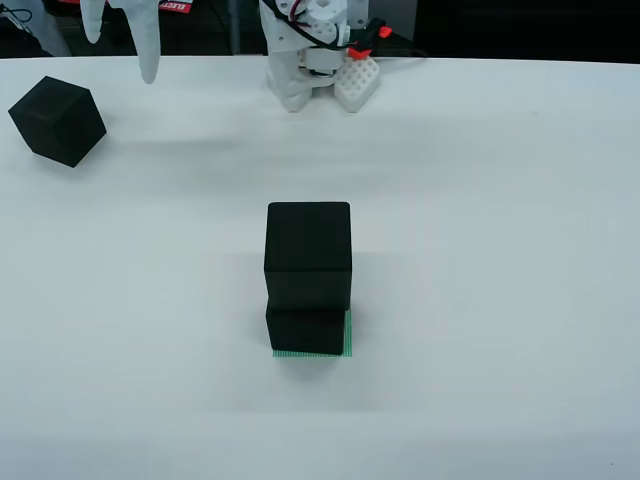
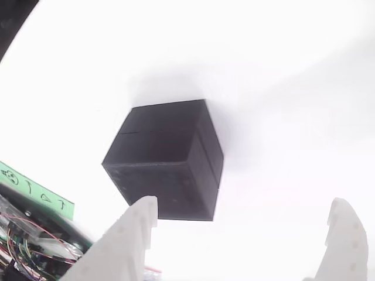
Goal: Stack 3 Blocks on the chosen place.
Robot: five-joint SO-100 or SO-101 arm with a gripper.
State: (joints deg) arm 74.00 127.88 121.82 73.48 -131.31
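In the view from above, two black blocks stand stacked at the table's middle: the top one [image 1: 309, 252] rests on the lower one [image 1: 306, 330], which sits on the green striped chosen place [image 1: 347, 340]. A third block [image 1: 58, 120] lies alone at the far left. My white gripper [image 1: 121, 58] hangs open just above and to the right of that block. In the view that rides on the gripper, the lone block [image 2: 167, 158] lies ahead of the open gripper [image 2: 243, 234], nearer its left finger [image 2: 132, 237], and nothing is between the fingers.
The arm's white base [image 1: 310, 55] stands at the table's [image 1: 480, 250] far edge, middle. A green label [image 2: 35, 190] and wiring at and beyond the table's edge show at the lower left of the gripper view. A dark area lies beyond the table's far edge.
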